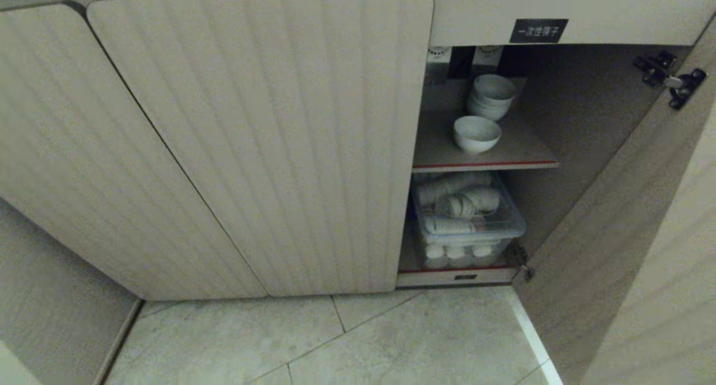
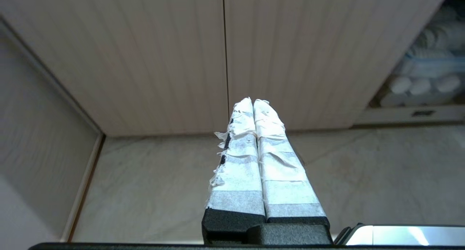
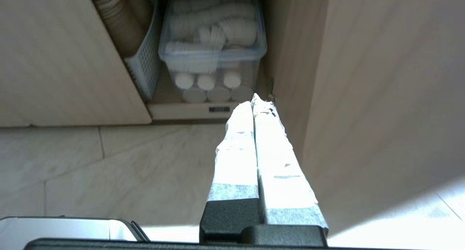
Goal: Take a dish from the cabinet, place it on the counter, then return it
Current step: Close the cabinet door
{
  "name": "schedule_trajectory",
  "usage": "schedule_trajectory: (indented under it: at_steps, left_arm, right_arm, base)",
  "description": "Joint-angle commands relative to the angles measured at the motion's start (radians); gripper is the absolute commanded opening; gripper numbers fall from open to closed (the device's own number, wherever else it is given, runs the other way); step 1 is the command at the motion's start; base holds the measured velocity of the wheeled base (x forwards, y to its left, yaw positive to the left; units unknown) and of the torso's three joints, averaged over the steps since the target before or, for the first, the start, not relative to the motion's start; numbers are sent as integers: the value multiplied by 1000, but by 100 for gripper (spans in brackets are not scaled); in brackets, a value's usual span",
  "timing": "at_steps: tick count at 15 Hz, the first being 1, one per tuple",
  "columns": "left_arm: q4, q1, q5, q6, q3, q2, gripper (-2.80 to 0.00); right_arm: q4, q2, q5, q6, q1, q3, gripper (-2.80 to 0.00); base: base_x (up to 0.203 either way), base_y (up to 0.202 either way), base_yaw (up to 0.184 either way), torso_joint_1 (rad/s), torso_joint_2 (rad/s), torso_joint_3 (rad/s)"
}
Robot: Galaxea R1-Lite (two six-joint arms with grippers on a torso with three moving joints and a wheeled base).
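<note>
The beige fluted cabinet (image 1: 263, 139) has its right door (image 1: 632, 228) swung open. On its red-edged upper shelf (image 1: 486, 164) sits the dish (image 1: 476, 134), a single small white bowl, in front of a stack of like bowls (image 1: 492, 97). Neither arm shows in the head view. My left gripper (image 2: 253, 101) is shut and empty, low over the floor facing the closed doors. My right gripper (image 3: 253, 101) is also shut and empty, pointing at the cabinet's bottom edge beside the open door. The counter is out of view.
A clear plastic bin (image 1: 467, 217) of white cups fills the lower shelf, with a white slotted basket (image 3: 145, 61) of brown cups beside it. A black label (image 1: 538, 31) sits above the opening. Pale floor tiles (image 1: 335, 340) lie in front. A wall (image 1: 50, 318) closes the left.
</note>
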Motion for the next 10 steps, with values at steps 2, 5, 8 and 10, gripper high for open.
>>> schedule_trajectory:
  at_steps: [2,5,8,10]
  left_arm:
    - [0,0,0,0,0,0,-280]
    - [0,0,0,1,0,0,-280]
    - [1,0,0,1,0,0,-280]
    - [1,0,0,1,0,0,-280]
  right_arm:
    - [0,1,0,0,0,0,-280]
    - [0,1,0,-2,0,0,-280]
    - [0,1,0,-2,0,0,-280]
    - [0,1,0,-2,0,0,-280]
  base:
    - [-195,0,-4,2,0,4]
    - [-196,0,-2,5,4,-1]
    - [-189,0,-1,2,1,2]
    - [-45,0,-1,2,1,1]
